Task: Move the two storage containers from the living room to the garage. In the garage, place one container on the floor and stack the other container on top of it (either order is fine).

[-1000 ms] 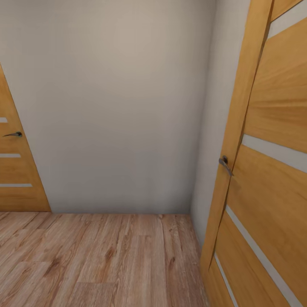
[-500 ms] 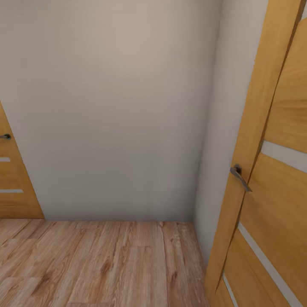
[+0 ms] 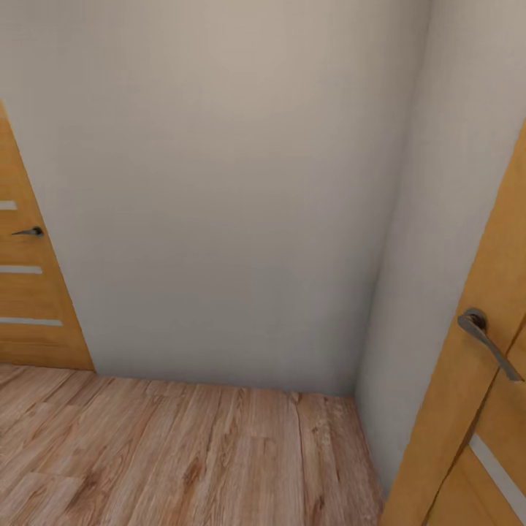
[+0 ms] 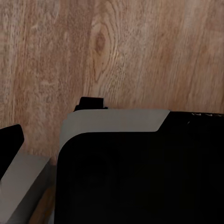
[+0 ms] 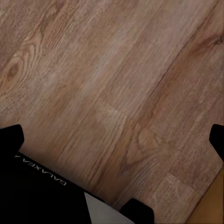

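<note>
Both wrist cameras look down past the black robot body (image 4: 140,172) onto light wood plank floor (image 5: 116,84); dark finger tips edge the right wrist view, yet whether either gripper is spread or pressed together I cannot tell. Beyond that, the head view faces a plain grey-white wall (image 3: 219,190) in a corner, a wooden door (image 3: 29,292) with a dark lever handle (image 3: 29,231) at left and another door's metal handle (image 3: 488,342) at right. The storage containers are not here, so their heading and long axis cannot be read; as shallow plastic bins they should be light, stiff and rather slick, best taken by the rim of a long side.
</note>
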